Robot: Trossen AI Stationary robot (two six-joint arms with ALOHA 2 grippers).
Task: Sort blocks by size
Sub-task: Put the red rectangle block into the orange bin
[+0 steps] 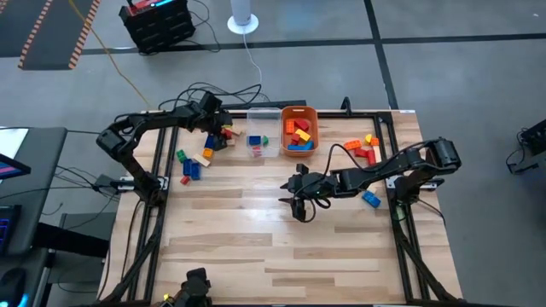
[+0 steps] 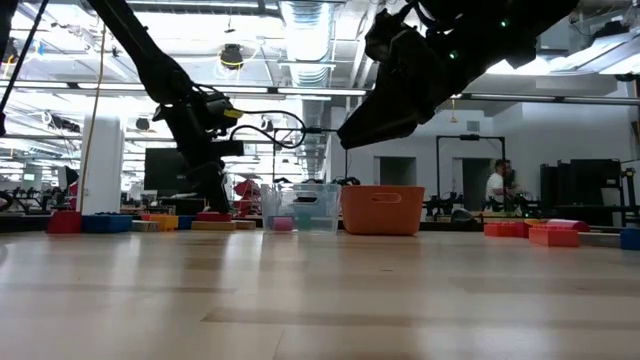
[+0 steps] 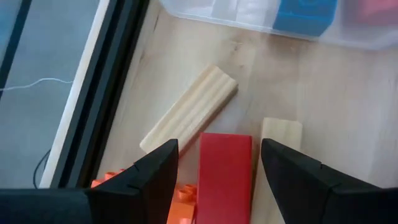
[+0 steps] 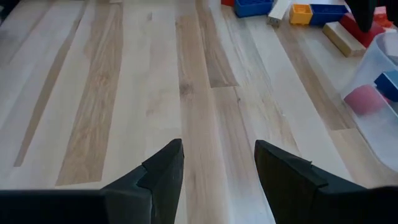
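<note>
Bench (image 1: 256, 239): pale wood grain. Tub (image 1: 299, 112) at the far edge: orange. Blocks (image 1: 203, 158) near the far left corner: blue, yellow, green, red, plain wood.

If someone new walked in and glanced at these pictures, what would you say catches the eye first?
Probably the orange tub at the table's far edge, already holding red, orange and blue blocks, beside a clear tub. Next, the left pincer, open right over a red block in the loose pile on the left. The right pincer hangs open above bare wood mid-table.
</note>
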